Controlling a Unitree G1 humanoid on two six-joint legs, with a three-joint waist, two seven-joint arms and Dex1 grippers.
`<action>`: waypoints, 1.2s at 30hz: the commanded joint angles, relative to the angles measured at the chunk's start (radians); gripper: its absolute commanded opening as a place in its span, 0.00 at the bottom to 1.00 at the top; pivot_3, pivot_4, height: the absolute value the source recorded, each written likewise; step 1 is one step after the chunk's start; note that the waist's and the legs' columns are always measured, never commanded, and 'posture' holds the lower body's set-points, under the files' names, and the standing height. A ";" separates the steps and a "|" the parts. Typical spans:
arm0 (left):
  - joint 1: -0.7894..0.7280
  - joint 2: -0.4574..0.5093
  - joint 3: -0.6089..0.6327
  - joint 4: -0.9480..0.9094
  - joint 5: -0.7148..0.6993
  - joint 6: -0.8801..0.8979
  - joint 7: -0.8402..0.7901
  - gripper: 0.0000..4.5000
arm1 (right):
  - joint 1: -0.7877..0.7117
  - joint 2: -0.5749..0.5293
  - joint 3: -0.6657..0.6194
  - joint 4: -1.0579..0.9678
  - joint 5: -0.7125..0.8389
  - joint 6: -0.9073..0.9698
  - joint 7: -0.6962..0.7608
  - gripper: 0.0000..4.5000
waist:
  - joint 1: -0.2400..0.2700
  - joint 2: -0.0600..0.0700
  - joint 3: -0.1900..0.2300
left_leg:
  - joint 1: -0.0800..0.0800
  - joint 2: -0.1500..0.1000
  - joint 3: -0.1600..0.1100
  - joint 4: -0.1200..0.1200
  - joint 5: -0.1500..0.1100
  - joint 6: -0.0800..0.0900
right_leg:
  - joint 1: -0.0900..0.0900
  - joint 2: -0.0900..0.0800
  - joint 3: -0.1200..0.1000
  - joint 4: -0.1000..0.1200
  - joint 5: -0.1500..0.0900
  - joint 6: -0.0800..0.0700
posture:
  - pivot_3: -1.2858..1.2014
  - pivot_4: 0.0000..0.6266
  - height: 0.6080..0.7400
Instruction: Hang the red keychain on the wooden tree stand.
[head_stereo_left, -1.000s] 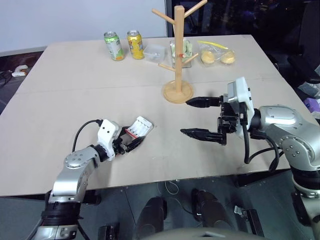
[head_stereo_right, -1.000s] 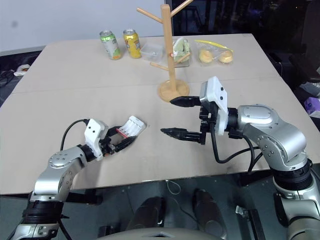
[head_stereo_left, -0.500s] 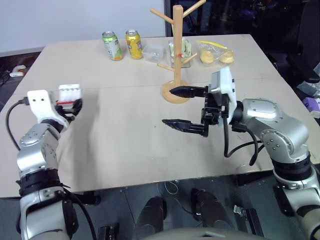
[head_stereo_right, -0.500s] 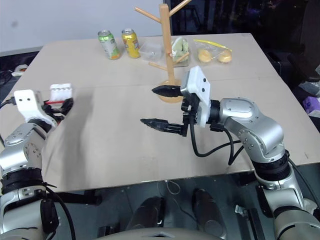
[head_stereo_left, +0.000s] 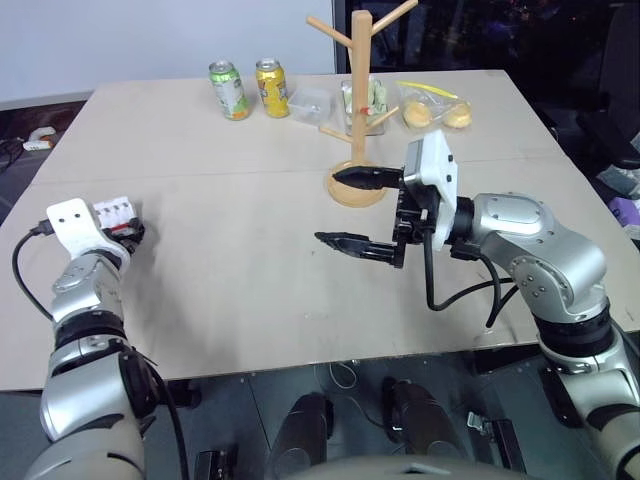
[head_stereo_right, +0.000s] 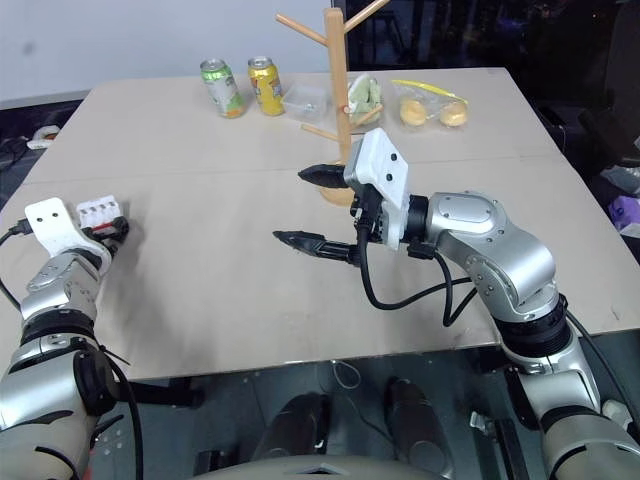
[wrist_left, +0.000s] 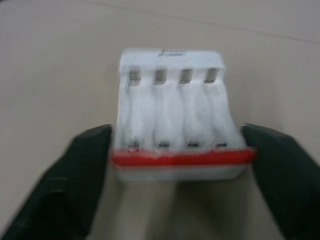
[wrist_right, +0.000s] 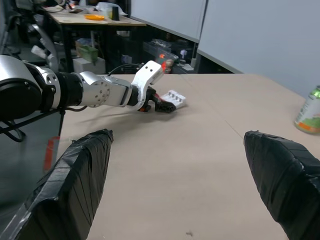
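Wooden tree stand (head_stereo_left: 358, 90) rises behind wide-open, empty right jaws; left jaws flank battery pack (wrist_left: 175, 120), grip unclear.

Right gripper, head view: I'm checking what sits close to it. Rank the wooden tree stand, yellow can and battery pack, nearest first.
From the right gripper:
1. wooden tree stand, its base just behind the fingers.
2. yellow can, at the far edge, left of the stand.
3. battery pack, far left, between the left gripper's fingers.

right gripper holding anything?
No. The right gripper hangs open above the table with its two black fingers spread and nothing between them, in front of the wooden tree stand.
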 joint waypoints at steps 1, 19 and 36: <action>-0.033 0.053 0.010 0.006 -0.008 -0.032 -0.011 1.00 | 0.001 -0.009 -0.015 -0.045 0.006 0.011 -0.014 1.00 | -0.001 0.000 0.000 | 0.000 0.000 0.000 0.000 0.000 0.000 | 0.000 0.000 0.000 0.000 0.000 0.000 | 0.52 0.24 1.00; 0.209 0.044 -0.277 -1.173 -0.276 0.420 -0.467 1.00 | 0.453 -0.109 -0.254 -0.189 -0.255 0.097 -0.466 1.00 | 0.023 -0.001 0.000 | -0.001 -0.004 0.001 0.001 0.000 0.000 | 0.001 -0.005 0.000 -0.001 -0.003 -0.004 | 0.52 0.24 1.00; 0.020 -0.087 -0.568 -1.080 -0.269 0.340 -0.923 1.00 | 0.759 0.021 -0.520 -0.027 -0.344 -0.199 -0.560 1.00 | 0.000 0.000 0.000 | 0.001 0.001 0.008 0.000 0.000 0.000 | 0.000 0.002 0.008 -0.001 -0.003 -0.004 | 0.52 0.24 1.00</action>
